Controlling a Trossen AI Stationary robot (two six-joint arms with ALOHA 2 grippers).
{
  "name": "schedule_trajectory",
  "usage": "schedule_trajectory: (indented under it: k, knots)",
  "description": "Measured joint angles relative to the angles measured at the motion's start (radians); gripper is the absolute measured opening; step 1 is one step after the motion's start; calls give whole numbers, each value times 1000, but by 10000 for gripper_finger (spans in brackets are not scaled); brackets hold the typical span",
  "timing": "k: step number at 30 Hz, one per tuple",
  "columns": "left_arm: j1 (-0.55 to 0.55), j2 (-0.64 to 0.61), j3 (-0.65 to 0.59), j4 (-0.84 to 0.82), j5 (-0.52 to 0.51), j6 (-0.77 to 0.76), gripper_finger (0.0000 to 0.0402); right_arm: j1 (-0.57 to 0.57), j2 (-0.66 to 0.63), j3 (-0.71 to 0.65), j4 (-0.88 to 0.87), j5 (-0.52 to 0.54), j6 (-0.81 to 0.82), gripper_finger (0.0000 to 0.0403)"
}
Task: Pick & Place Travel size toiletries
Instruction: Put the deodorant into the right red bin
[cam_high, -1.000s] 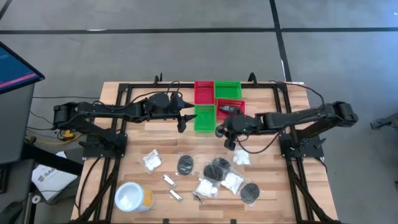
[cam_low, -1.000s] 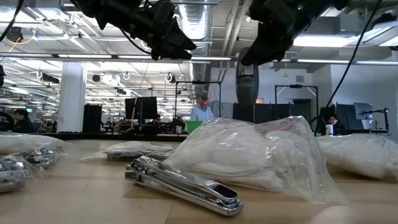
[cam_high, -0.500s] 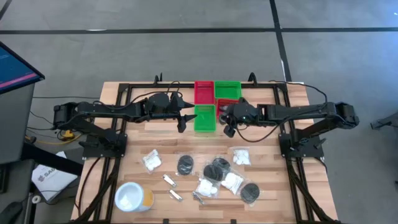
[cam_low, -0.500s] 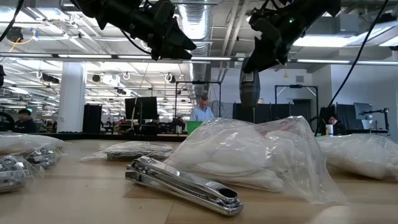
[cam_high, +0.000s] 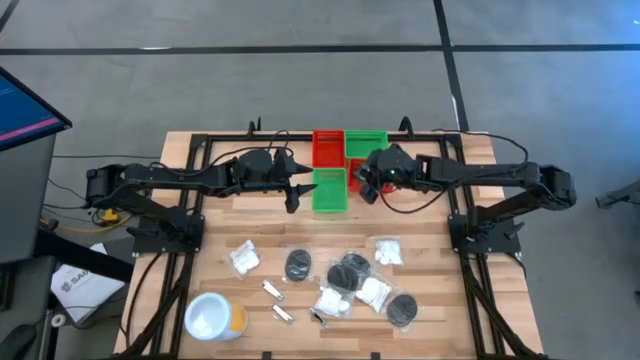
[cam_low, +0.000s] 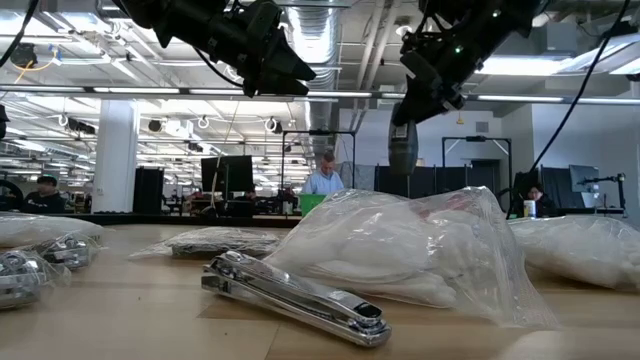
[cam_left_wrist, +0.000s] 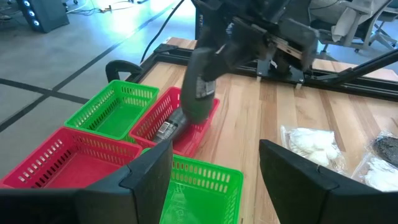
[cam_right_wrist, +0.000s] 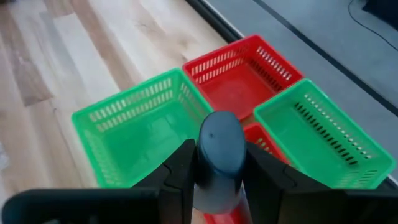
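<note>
- The right wrist view alone shows the grip plainly: the right end effector (cam_right_wrist: 219, 186) is clenched on a small dark grey bottle (cam_right_wrist: 219, 152), one dark finger pressed against each side, the rounded bottle end toward the camera.
- In that same view the bottle hangs above the cluster of bins, with a green bin (cam_right_wrist: 140, 127) and a red bin (cam_right_wrist: 245, 74) beyond it and a second green bin (cam_right_wrist: 323, 134) to one side.
- The left wrist view catches what the right wrist cannot: the bottle (cam_left_wrist: 202, 87) seen side-on, upright and grey with a small pale label, held over a near red bin (cam_left_wrist: 180, 124) that has a dark item with a silvery patch lying in it.
- The left end effector (cam_left_wrist: 214, 168) is released, its fingers standing wide apart, hovering beside the green bin (cam_high: 328, 190) on the worktop (cam_high: 215, 205).
- The high view places the right end effector (cam_high: 368, 185) just beside that green bin, over the bin cluster.
- Only the high view shows the remaining toiletries well apart from the bins: white wrapped packets (cam_high: 245, 260), black round discs (cam_high: 298, 266) and small silver nail clippers.
- The low view shows a wrapped white packet (cam_low: 400, 250) close up, with a shiny metal nail clipper (cam_low: 295, 297) lying before it.
</note>
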Motion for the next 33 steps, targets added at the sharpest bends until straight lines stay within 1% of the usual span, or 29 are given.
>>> schedule_trajectory:
  k: [4,8,12,16,21,33]
  knots:
    - [0,0,0,0,0,0,230,-22,44,-2,14,-2,-2,92]
    - [0,0,0,1,1,0,230,-39,111,-1,64,-2,-22,92]
    - [0,0,0,1,6,0,230,-60,143,1,128,-18,-36,92]
    - [0,0,0,0,6,0,230,-80,173,-1,121,-30,-40,92]
    - [0,0,0,0,6,3,230,-101,199,0,127,-40,-36,92]
    - [0,0,0,0,5,3,230,-108,198,0,124,-56,-25,92]
